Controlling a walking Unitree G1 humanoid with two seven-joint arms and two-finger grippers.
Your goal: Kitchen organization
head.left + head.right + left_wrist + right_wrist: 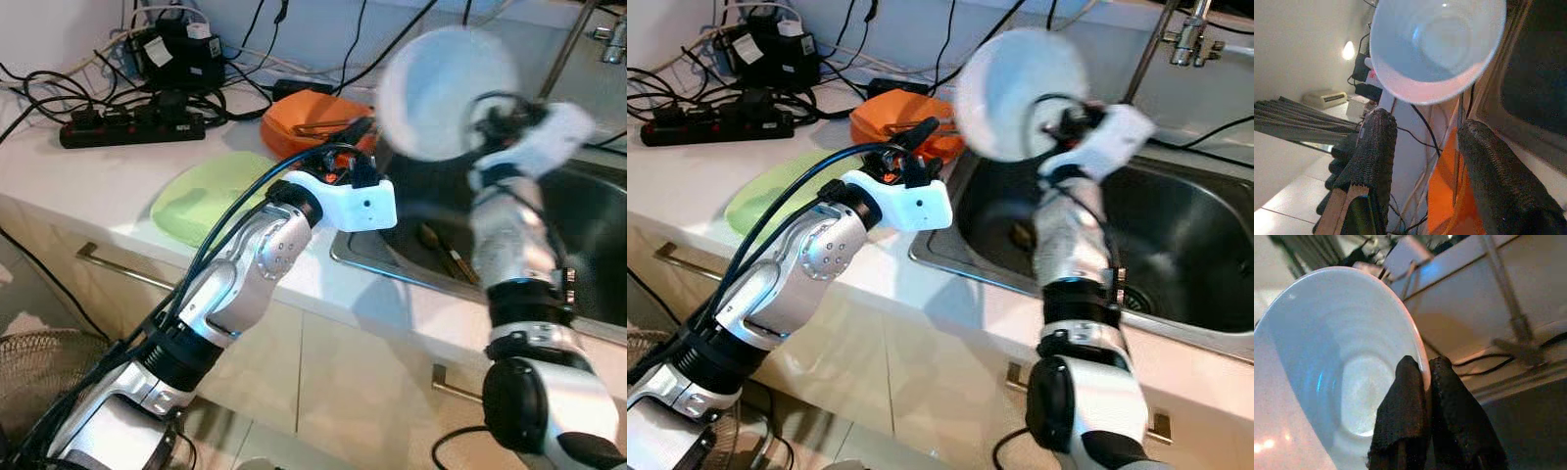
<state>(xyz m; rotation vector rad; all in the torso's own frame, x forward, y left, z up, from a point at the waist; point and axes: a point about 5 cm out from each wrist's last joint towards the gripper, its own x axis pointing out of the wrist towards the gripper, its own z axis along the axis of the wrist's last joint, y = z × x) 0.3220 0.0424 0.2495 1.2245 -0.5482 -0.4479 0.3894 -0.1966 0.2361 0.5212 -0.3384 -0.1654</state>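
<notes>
Overhead, right end effector [1422,382] pinches the white bowl's [1342,377] rim, seemingly above the sink [1185,235].

Black power strip [132,127] with tangled cables at counter's back left; electric fan [39,377] on floor.

The right gripper [1426,382] has its two black fingers pinched together on the rim of a white bowl [1327,367], one finger inside the rim and one outside. The bowl's hollow faces the camera, showing faint rings around a paler bottom. Beyond it a metal tap [1508,308] rises against a pale wall [1459,293], with dark cables [1488,357] trailing along the wall's foot.
</notes>
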